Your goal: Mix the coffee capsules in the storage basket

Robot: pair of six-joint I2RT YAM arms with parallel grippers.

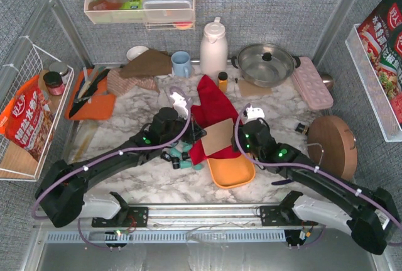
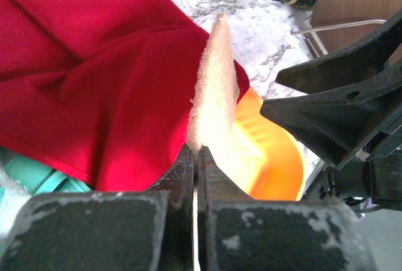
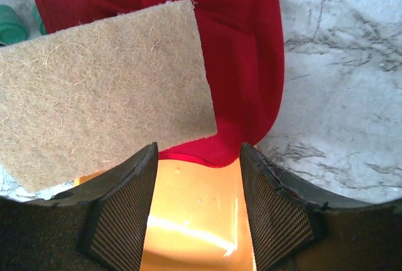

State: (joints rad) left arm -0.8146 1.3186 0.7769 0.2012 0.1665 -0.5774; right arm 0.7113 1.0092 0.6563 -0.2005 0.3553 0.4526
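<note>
A tan felt pad (image 3: 107, 88) overlaps a red cloth (image 3: 239, 44) on the marble table (image 3: 339, 63).

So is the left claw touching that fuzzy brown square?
Touching. The left wrist view shows the left gripper pinched shut on the bottom edge of the fuzzy brown pad, which stands up from between its jaws.

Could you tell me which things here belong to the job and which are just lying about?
Job: orange basket, teal capsules, red cloth, tan pad, left tool, right tool.
Lying about: mug, pot, white jug, pink egg tray.
</note>
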